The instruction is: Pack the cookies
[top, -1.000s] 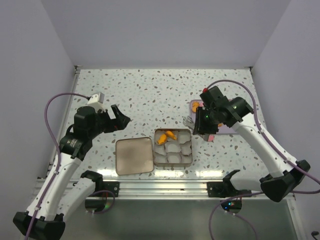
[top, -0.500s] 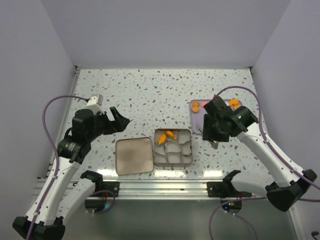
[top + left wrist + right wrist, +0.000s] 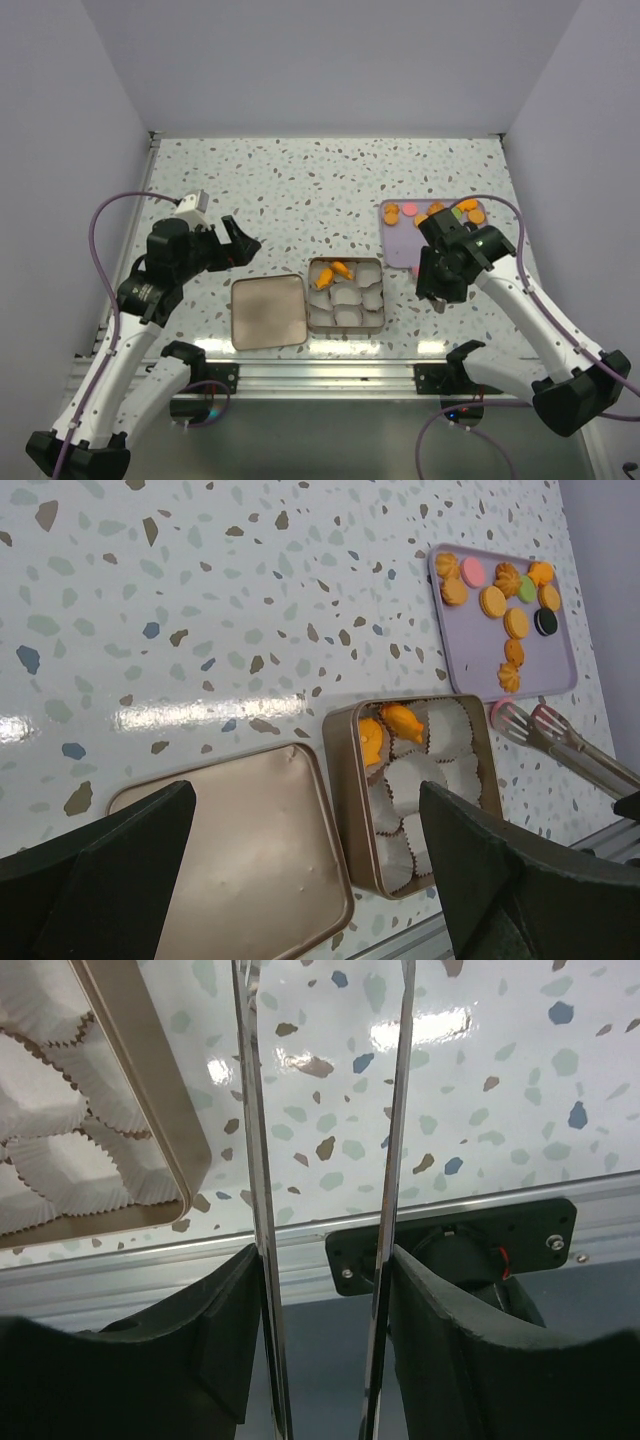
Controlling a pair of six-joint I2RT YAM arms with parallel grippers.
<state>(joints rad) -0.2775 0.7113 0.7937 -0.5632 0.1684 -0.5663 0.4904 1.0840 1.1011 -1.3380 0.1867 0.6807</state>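
Note:
Several orange cookies [image 3: 437,212], some pink, one green and one dark, lie on the purple tray [image 3: 400,245] at the right; they also show in the left wrist view [image 3: 492,601]. Two orange cookies [image 3: 335,272] sit in the far-left cups of the tan tin [image 3: 309,295]. My right gripper [image 3: 438,288] is part open around metal tongs [image 3: 560,745], whose pink tips hang empty between the tin and the tray. The tong blades [image 3: 252,1160] run between my fingers. My left gripper [image 3: 240,243] is open and empty above the tin's lid [image 3: 267,311].
White paper cups [image 3: 60,1160] fill the tin's other compartments. The lid lies flat just left of the tin. A metal rail [image 3: 330,375] runs along the table's near edge. Grey walls close in the left, right and far sides.
My right arm has drawn back from over the purple tray toward the near right, carrying the tongs and uncovering the cookies there. The left arm has barely moved.

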